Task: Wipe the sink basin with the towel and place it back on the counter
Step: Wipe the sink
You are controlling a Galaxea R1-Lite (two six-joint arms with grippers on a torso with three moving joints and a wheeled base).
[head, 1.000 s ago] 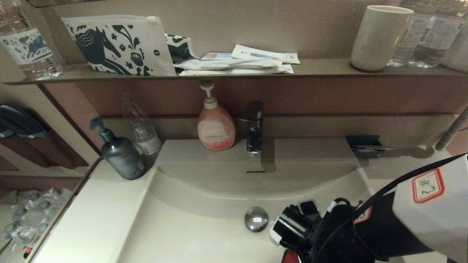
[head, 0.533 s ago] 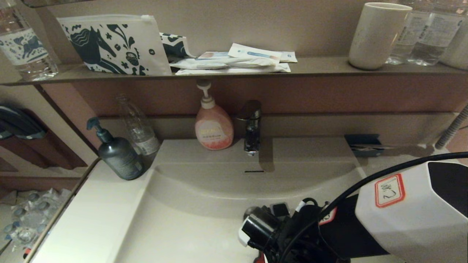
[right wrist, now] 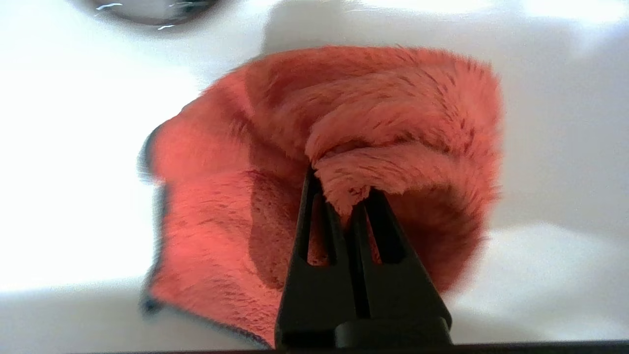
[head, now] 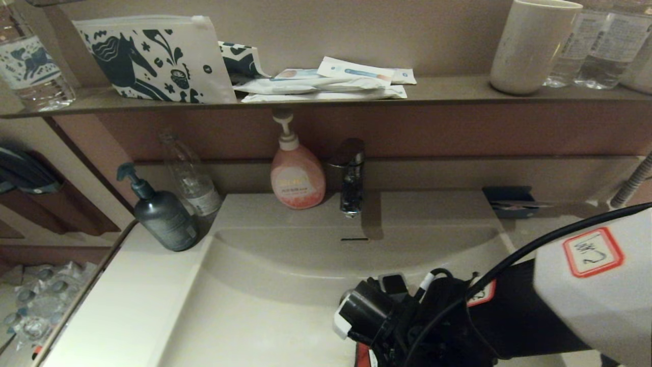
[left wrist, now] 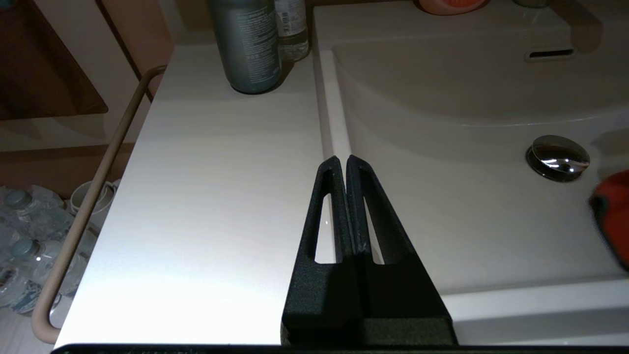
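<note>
My right gripper (right wrist: 339, 191) is shut on a fold of the orange-red towel (right wrist: 373, 113), which is pressed on the floor of the off-white sink basin (right wrist: 565, 147), just short of the chrome drain plug (right wrist: 152, 6). In the head view the right arm reaches low into the sink basin (head: 265, 285), hides most of the drain, and leaves only a red sliver of the towel (head: 362, 354) showing. My left gripper (left wrist: 341, 160) is shut on nothing and hovers over the counter (left wrist: 206, 196) at the basin's left rim. From there the towel (left wrist: 614, 211) shows beside the drain plug (left wrist: 557, 157).
A dark pump bottle (head: 163, 216) and a clear bottle (head: 191, 176) stand at the counter's back left. A pink soap dispenser (head: 298, 178) and the faucet (head: 351, 176) stand behind the basin. A cup (head: 532, 46) sits on the brown shelf above. A rail (left wrist: 88, 206) runs along the counter's left edge.
My right arm has swept the towel leftward across the basin floor and now covers the drain plug, which showed fully a second ago. The left gripper shows no earlier frame.
</note>
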